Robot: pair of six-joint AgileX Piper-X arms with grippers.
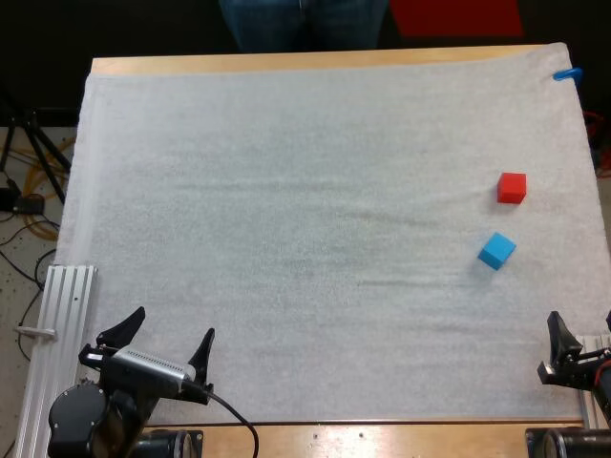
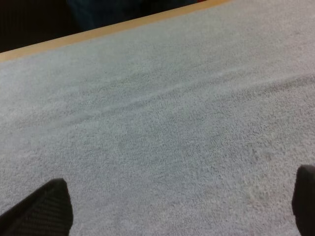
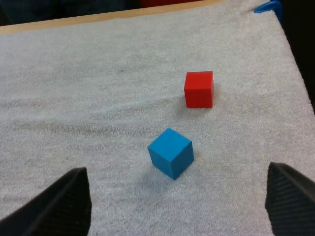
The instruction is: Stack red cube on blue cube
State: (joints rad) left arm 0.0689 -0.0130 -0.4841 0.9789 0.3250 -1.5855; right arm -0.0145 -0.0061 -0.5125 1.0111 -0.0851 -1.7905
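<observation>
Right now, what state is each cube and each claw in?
red cube, flat on the mat, free, not stacked.
blue cube, flat on the mat, apart from the red cube, nothing on top.
left claw, open, empty, over bare mat.
right claw, open, empty, short of the blue cube.

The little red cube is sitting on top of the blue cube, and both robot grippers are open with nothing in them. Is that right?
Not quite. The small red cube is not on the small blue cube; they sit apart on the white mat, as the high view shows. The left gripper and the right gripper are indeed both open and empty.
</observation>
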